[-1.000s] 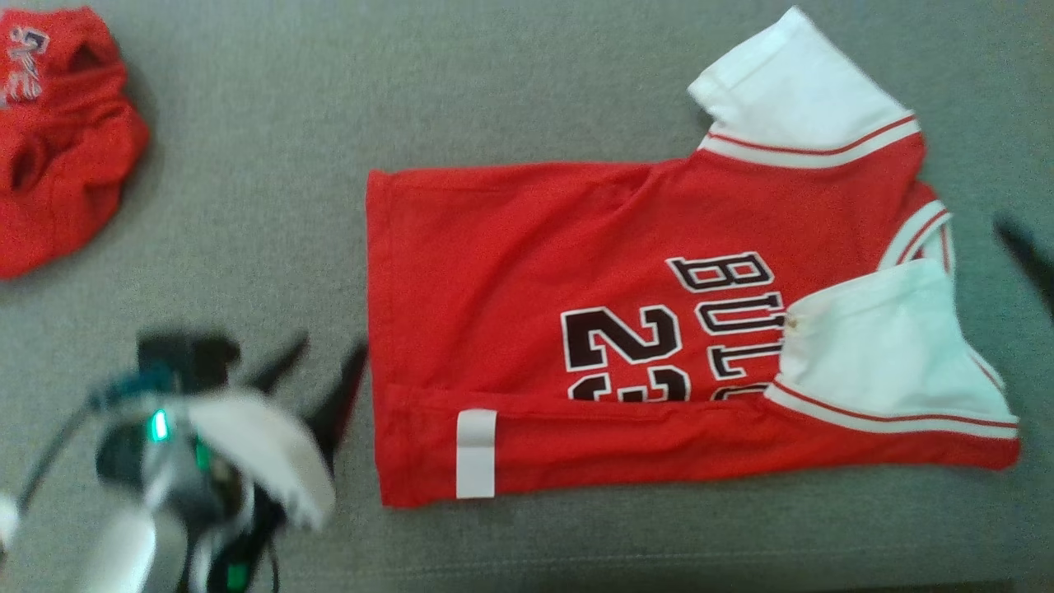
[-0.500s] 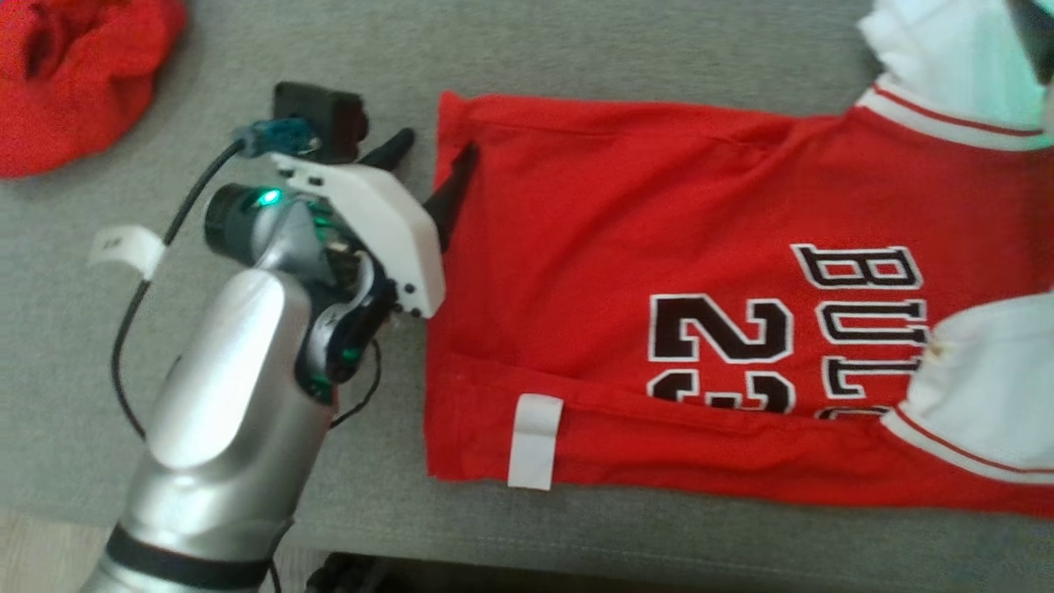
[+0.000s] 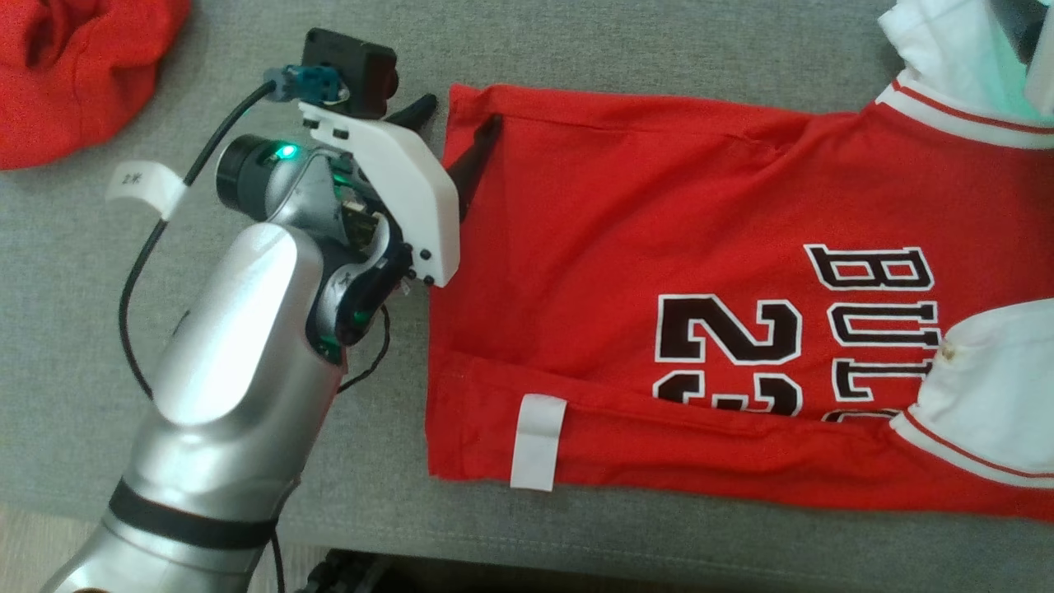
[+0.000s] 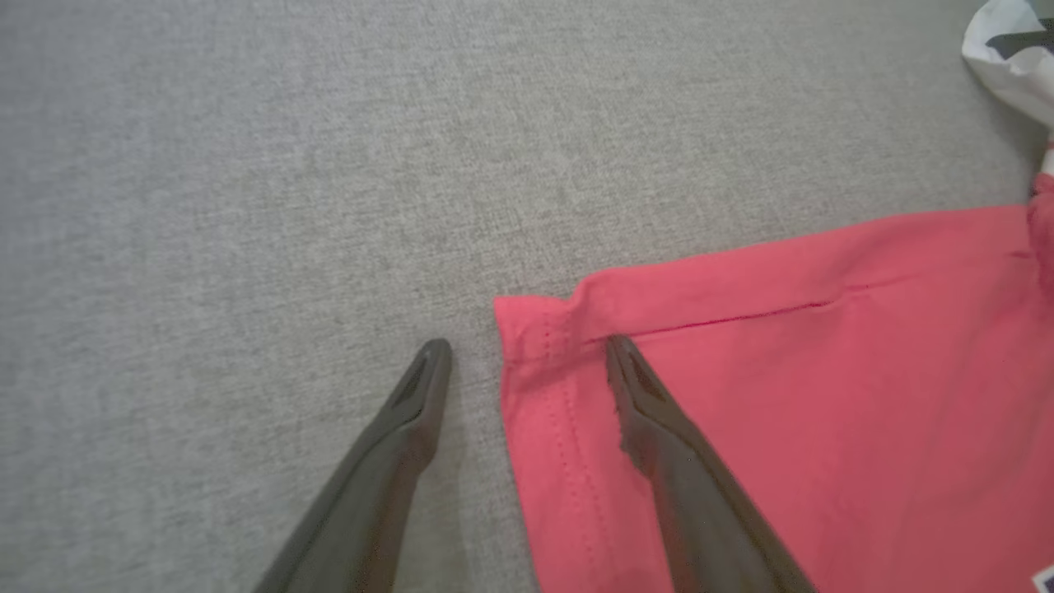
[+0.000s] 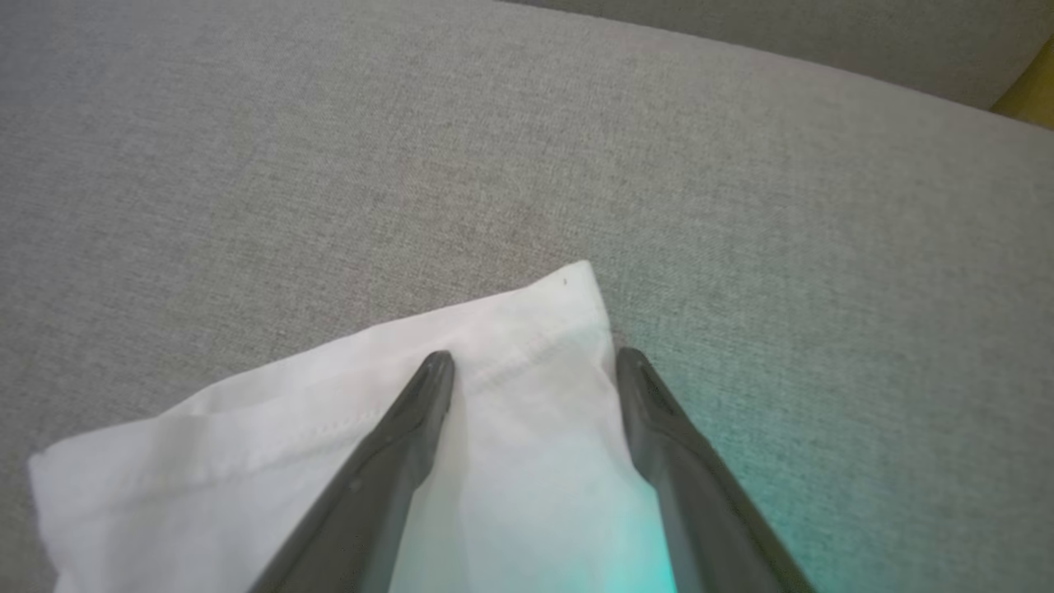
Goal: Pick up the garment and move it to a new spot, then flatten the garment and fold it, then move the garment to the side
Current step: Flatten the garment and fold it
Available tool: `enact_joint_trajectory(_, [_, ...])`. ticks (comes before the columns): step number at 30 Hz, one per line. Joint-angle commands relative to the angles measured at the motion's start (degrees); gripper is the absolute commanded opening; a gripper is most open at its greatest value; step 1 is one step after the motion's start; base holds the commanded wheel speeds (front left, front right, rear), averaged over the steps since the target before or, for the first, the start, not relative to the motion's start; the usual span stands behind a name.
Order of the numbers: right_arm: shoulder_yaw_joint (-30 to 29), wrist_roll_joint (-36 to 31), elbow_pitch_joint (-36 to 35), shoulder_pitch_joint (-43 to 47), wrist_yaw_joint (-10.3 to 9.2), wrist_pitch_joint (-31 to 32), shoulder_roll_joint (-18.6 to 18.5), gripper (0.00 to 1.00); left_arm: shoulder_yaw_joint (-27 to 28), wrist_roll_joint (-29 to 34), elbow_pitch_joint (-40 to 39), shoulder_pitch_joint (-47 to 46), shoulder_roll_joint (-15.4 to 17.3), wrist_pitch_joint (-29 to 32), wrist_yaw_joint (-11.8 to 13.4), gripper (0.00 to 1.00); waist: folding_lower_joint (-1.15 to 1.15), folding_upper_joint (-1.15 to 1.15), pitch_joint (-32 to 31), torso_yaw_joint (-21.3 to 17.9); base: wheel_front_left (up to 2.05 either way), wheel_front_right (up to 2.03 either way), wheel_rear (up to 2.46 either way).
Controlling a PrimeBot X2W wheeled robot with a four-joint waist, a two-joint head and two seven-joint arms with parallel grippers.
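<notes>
The garment (image 3: 659,231) is a red jersey with white sleeves and black lettering. It lies flat on the grey cushion (image 3: 247,49), with its near long edge folded over. My left gripper (image 3: 461,114) is open at the jersey's far left corner. In the left wrist view the left gripper (image 4: 527,346) straddles the hem of the garment (image 4: 782,412), one finger on the red cloth and one on the cushion. My right gripper (image 5: 533,356) is open over the corner of the white sleeve (image 5: 247,445), one finger above the cloth and the other just off its edge.
A second crumpled red garment (image 3: 74,74) lies at the far left of the cushion. The cushion's front edge (image 3: 576,568) runs along the bottom of the head view. A white cable tag (image 3: 144,185) hangs by my left wrist.
The head camera has shifted. My left gripper has travelled along the jersey's left hem from its middle to the far corner. The right gripper has come over the white sleeve. Both stay open.
</notes>
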Motion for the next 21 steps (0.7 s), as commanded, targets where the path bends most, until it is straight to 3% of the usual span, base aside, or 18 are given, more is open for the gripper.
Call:
enact_joint_trajectory(1, [1.4, 0.5, -0.5, -0.2, 0.37, 0.9, -0.2, 1.00, 0.3, -0.1, -0.9, -0.5, 1.5, 1.3, -0.6, 1.00, 0.00, 0.00, -0.2, -0.2, 0.00, 0.00, 0.00])
enact_joint_trajectory(5, [2.2, 0.6, 0.5, -0.6, 0.37, 0.8, -0.3, 1.00, -0.5, -0.4, -1.1, -0.9, 1.1, 2.3, -0.9, 1.00, 0.00, 0.00, -0.3, -0.3, 0.00, 0.00, 0.00])
enact_joint_trajectory(6, [2.4, 0.6, 0.9, -0.7, 0.37, 0.8, -0.1, 0.95, -0.7, -0.4, -0.9, -0.9, 1.1, 2.5, -0.8, 0.95, 0.00, 0.00, -0.4, -0.3, 0.00, 0.00, 0.00])
enact_joint_trajectory(7, [2.7, 0.6, 1.1, -0.7, 0.37, 0.8, 0.1, 0.37, -0.8, -0.4, -0.7, -1.0, 1.0, 2.7, -0.8, 0.04, 0.00, 0.00, -0.4, -0.3, 0.00, 0.00, 0.00])
enact_joint_trajectory(8, [3.1, 0.9, 1.2, -0.7, 0.37, 0.5, 0.3, 0.00, -0.9, -0.6, -0.5, -1.0, 0.9, 2.8, -0.8, 0.00, 0.00, 0.00, -0.5, -0.3, 0.00, 0.00, 0.00])
enact_joint_trajectory(12, [3.1, 1.5, 0.5, -1.5, 0.37, -3.8, 0.4, 0.00, -0.5, -1.0, -0.5, -1.5, 0.8, 2.4, -0.7, 0.00, 0.00, 0.00, -0.5, -0.3, 0.00, 0.00, 0.00])
enact_joint_trajectory(16, [0.8, 2.0, 0.4, -5.8, 0.37, -13.1, 0.0, 0.00, 2.5, -1.1, -1.3, -3.6, 2.0, 0.3, 0.7, 0.00, 0.00, 0.00, -0.5, -0.6, 0.00, 0.00, 0.00])
enact_joint_trajectory(21, [0.0, 3.0, 1.8, -8.4, 0.37, -16.3, -1.3, 0.00, 5.3, -1.8, -2.7, -3.9, 3.6, -1.1, 1.8, 0.00, 0.00, 0.00, -1.1, -1.4, 0.00, 0.00, 0.00])
